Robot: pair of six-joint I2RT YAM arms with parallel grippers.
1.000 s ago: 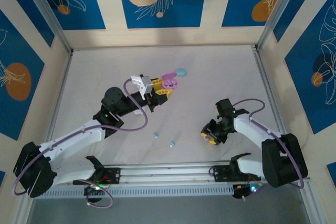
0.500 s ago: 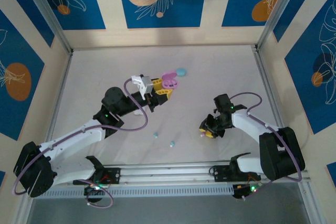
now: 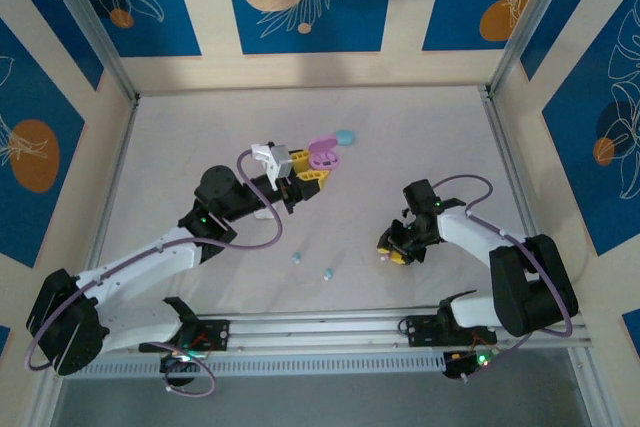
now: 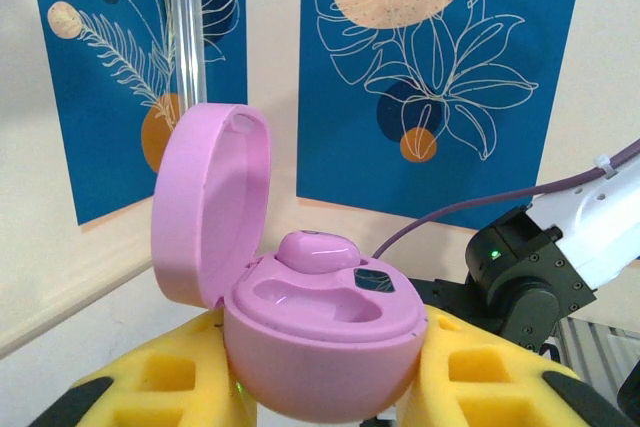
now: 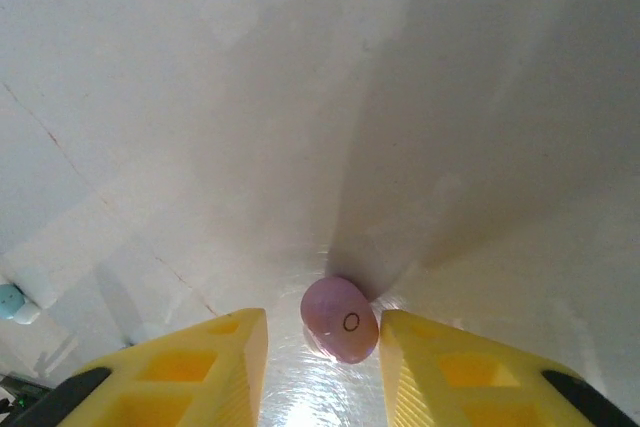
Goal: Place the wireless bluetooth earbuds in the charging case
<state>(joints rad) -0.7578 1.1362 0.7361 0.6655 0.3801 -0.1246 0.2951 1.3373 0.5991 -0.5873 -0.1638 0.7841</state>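
Observation:
My left gripper (image 3: 312, 169) is raised above the table and shut on an open pink charging case (image 4: 320, 347), whose lid (image 4: 205, 207) stands up at the back. One pink earbud (image 4: 318, 250) sits in the case's far socket; the near socket is bare. My right gripper (image 3: 388, 252) is down at the table on the right. In the right wrist view a second pink earbud (image 5: 340, 319) lies on the table between its yellow fingers (image 5: 225, 357), close against the right one with a gap on the left. The jaws stand narrowly open around it.
Two light blue earbuds (image 3: 297, 258) (image 3: 327, 274) lie near the front middle of the table. A light blue case (image 3: 345, 136) rests behind the pink case. The enclosure walls (image 3: 110, 177) border the table on both sides and at the back.
The right gripper has shifted slightly left and farther in, and its jaws have narrowed around the pink earbud. The left arm and the case have stayed still.

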